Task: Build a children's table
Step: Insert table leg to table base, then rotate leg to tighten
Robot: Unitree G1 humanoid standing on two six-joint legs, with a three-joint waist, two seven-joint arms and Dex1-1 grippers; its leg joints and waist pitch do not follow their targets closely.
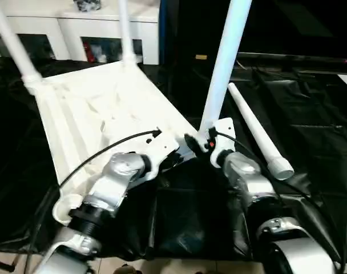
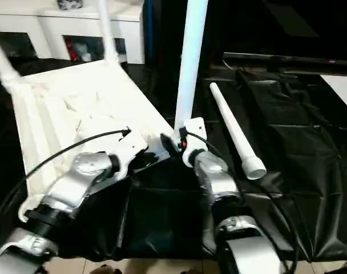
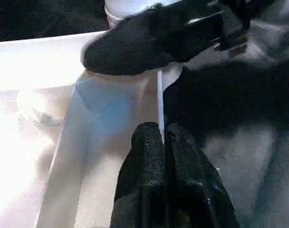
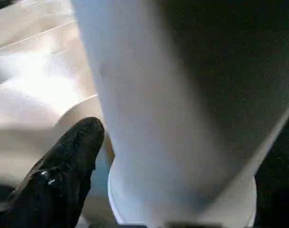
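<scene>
Tabletop (image 1: pixel 99 108) lies upside down on the black-draped surface (image 1: pixel 310 114), two far legs (image 1: pixel 13 43) seated; the left gripper (image 3: pixel 161 142) pinches shut on its near rim. The right gripper (image 1: pixel 197 142) is open by the third leg (image 1: pixel 222 68) upright at the near-right socket, while the fourth leg (image 1: pixel 256 131) lies loose, right, not yet fitted

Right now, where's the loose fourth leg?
The loose leg lies flat on the black-draped surface, on the robot's right, just right of the upright leg standing at the tabletop's near right corner.
</scene>
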